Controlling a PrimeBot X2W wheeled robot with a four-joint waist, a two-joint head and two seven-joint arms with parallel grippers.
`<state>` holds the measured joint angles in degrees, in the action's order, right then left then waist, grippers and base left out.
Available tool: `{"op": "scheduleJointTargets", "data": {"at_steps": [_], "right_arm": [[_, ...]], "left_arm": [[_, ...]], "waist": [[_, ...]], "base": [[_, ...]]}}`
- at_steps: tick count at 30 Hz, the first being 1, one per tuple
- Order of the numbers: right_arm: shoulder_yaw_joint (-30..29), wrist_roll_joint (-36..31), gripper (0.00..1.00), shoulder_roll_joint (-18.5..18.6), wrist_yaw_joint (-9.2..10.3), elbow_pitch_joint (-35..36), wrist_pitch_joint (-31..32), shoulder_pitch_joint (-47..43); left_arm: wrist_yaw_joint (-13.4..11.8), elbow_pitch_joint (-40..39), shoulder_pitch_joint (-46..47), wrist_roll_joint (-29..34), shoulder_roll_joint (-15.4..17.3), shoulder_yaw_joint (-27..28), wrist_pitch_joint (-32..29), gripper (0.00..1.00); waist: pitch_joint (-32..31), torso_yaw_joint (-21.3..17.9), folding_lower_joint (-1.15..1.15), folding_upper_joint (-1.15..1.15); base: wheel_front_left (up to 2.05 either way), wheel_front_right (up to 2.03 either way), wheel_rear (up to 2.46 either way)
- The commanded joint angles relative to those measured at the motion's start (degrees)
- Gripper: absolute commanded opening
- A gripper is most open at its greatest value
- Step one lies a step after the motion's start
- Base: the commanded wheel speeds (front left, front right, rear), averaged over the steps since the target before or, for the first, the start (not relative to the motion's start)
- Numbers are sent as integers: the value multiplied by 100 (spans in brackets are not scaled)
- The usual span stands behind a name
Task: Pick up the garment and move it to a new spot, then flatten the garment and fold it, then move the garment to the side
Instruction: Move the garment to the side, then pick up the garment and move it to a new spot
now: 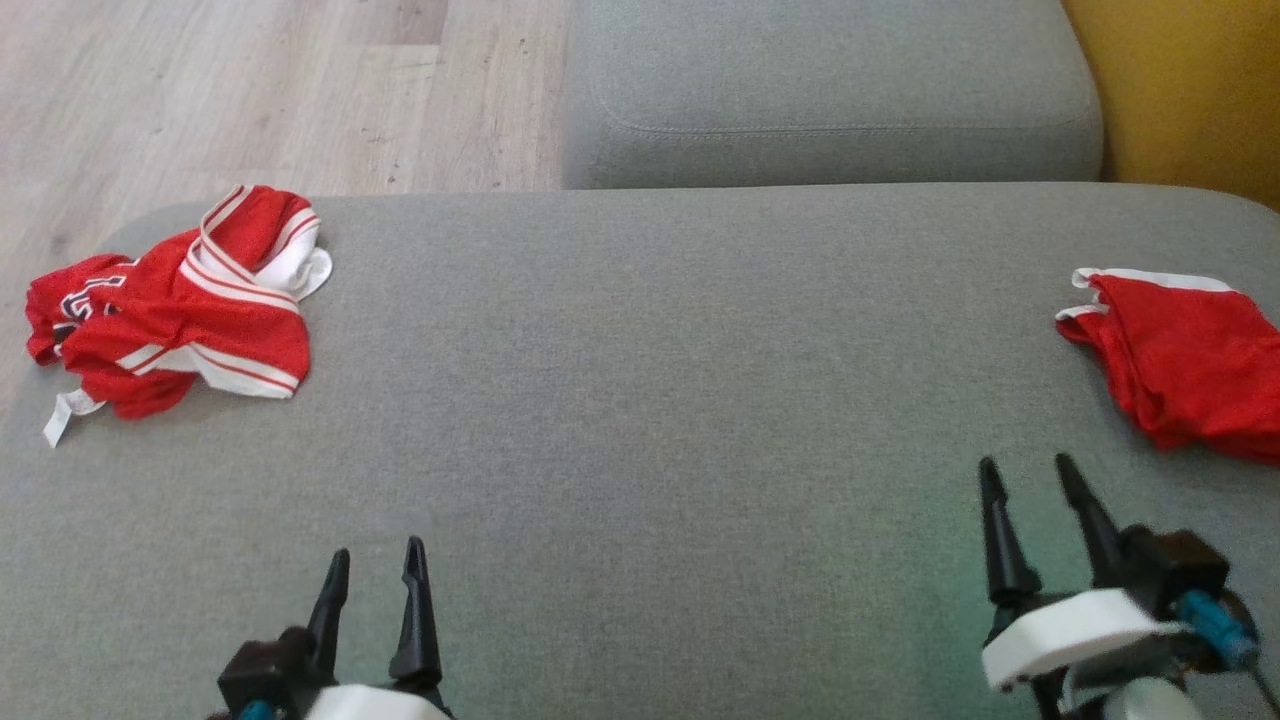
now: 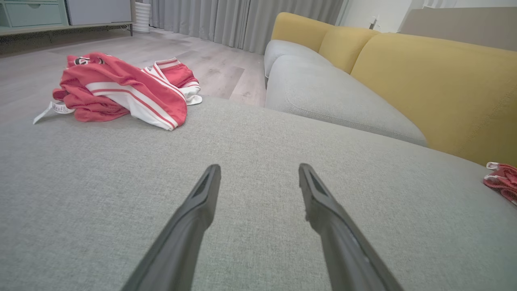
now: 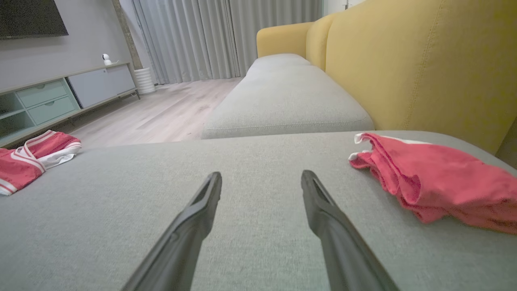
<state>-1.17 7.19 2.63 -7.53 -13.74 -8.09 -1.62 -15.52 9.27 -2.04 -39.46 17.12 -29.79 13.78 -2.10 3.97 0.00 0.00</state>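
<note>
Grey woven fabric covers the wide seat cushion [image 1: 640, 400] on which everything lies. A crumpled red garment with white stripes [image 1: 190, 310] sits at the cushion's far left corner, bunched into a heap with dark lettering showing at its left end and a white tag [image 1: 60, 420] trailing toward the edge. A second red garment [image 1: 1185, 370], plainer and with white trim along its far edge, lies rumpled at the cushion's right side and runs past the head view's border. The 2 garments are well apart, with bare cushion between them. The left gripper [image 1: 377, 555] hovers low at the near left, its 2 dark fingers spread wide with nothing between them, well apart from the striped heap. The right gripper [image 1: 1027, 465] stands at the near right, jaws likewise wide and holding nothing, near the plainer garment but not touching it. Beyond the cushion a second grey cushion [image 1: 830, 90] adjoins, with a yellow backrest [image 1: 1190, 90] to its right and pale wooden floor [image 1: 250, 90] to its left. The right wrist view shows grey curtains [image 3: 202, 40] and a low cabinet [image 3: 60, 97] across the room.
</note>
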Motion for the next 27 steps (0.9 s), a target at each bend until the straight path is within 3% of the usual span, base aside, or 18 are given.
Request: {"op": "scheduleJointTargets", "data": {"at_steps": [1, 19, 27], "right_arm": [[222, 33, 100, 26, 4, 202, -95, 119], [296, -34, 100, 25, 4, 209, -96, -10], [346, 36, 100, 25, 4, 279, -112, -70]], "left_arm": [[36, -106, 119, -15, 18, 231, 91, 100], [104, -33, 173, 24, 0, 180, 86, 100], [54, -151, 264, 101, 67, 177, 53, 100]], "waist": [[1, -8, 0, 0], [19, 173, 0, 0], [55, 1064, 0, 0]], "base": [[0, 0, 0], [0, 0, 0], [0, 0, 0]]}}
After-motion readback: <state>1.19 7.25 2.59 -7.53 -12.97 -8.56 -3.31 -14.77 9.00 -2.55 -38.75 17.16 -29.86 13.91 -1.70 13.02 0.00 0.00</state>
